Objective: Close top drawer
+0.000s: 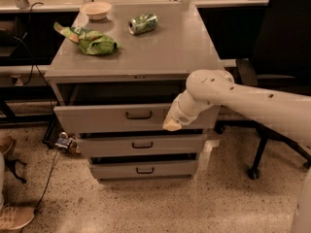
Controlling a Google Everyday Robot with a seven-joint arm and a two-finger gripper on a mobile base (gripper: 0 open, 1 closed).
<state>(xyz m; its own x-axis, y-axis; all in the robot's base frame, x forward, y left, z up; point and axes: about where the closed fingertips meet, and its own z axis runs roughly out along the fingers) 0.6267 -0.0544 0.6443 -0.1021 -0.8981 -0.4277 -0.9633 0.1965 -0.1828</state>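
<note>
The top drawer [97, 119] of the grey metal cabinet [146, 57] stands about half open, with a dark gap showing above its front panel. Its small dark loop handle [139, 115] is at the centre. My gripper [172, 125] is at the end of the white arm that comes in from the right. Its pale tip rests against the right part of the top drawer's front panel, near the lower edge. The inside of the drawer is hidden.
Below are the middle drawer [142, 144] and the bottom drawer [144, 170], both slightly out. On the cabinet top lie a green bag [90, 40], a green can [143, 23] and a small bowl [96, 9]. A black office chair [282, 47] stands right. A cable [48, 178] and shoe [14, 217] lie left.
</note>
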